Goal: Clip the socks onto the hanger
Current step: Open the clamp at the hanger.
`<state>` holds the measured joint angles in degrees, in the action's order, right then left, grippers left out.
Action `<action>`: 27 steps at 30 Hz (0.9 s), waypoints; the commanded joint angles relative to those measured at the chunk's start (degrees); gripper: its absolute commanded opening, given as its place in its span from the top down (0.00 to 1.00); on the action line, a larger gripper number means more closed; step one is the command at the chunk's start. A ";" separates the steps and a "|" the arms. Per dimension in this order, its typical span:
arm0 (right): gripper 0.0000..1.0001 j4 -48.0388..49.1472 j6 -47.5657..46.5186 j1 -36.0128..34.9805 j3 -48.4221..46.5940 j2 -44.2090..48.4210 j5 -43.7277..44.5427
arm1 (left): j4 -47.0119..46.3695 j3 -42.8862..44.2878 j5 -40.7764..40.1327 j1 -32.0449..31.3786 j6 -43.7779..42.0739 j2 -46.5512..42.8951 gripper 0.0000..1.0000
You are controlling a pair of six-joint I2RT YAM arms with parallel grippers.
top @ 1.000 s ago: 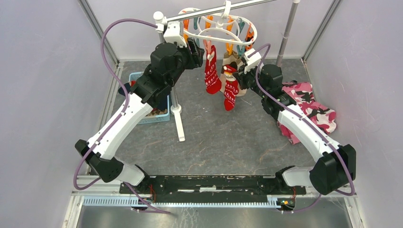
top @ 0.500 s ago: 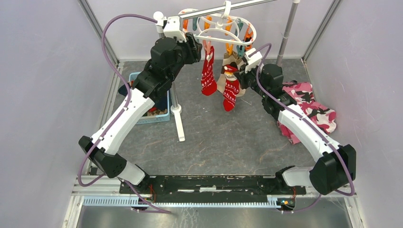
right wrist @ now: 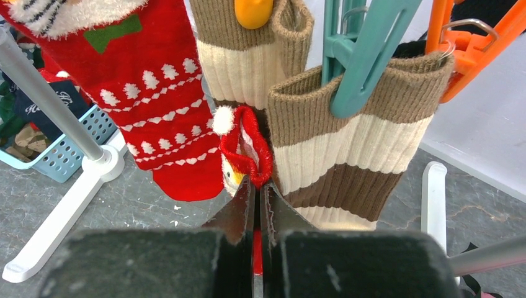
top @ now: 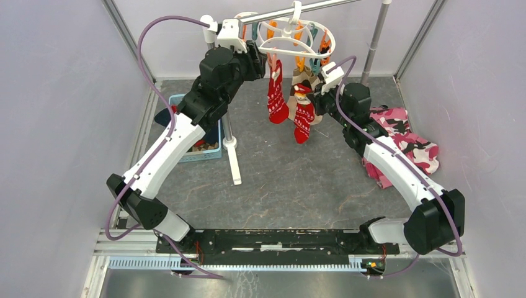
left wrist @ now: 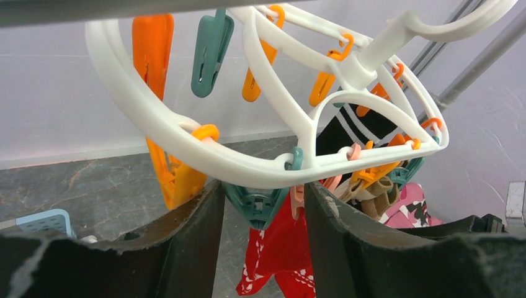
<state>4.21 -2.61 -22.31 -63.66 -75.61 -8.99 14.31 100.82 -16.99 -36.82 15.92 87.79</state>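
1. While the top view shows the hanger [top: 286, 27] hooked on the pole [top: 329, 5] with two red socks [top: 276, 93] dangling, only the right wrist view makes plain the brown-striped socks [right wrist: 347, 143] pinned behind them.
2. Left jaws stand wide apart, flanking a teal clothespin [left wrist: 257, 205] under the ring; contact unclear.
3. Right jaws are pressed together on the tinsel-edged red sock [right wrist: 247, 152].

You are looking into a robot lab test cell rather than a home: plain pale wall panels [top: 56, 124] are closing in a grey stone-patterned tabletop [top: 291, 180] on three sides, aluminium struts [top: 128, 40] are framing the corners, and two white-and-black arms [top: 164, 152] are trailing purple cables [top: 139, 49] from a black rail [top: 273, 238] bolted along the near edge.
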 commanded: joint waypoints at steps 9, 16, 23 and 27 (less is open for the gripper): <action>1.00 1.42 0.87 0.97 -2.89 0.36 -0.32 | -5.54 2.88 -0.23 0.21 -4.14 1.48 0.42; 1.00 1.23 0.83 1.20 -3.05 0.05 -0.39 | -5.92 3.16 -1.29 0.26 -5.28 1.59 0.45; 1.00 1.07 0.92 1.43 -3.39 -0.38 -0.57 | -6.14 2.91 -3.56 0.25 -6.59 1.47 0.49; 1.00 0.89 0.86 1.51 -3.45 -0.43 -0.58 | -6.29 2.81 -3.45 0.25 -6.70 1.21 0.55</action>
<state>3.95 -2.61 -21.21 -64.29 -75.85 -9.17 11.40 101.32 -19.35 -36.82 12.51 89.23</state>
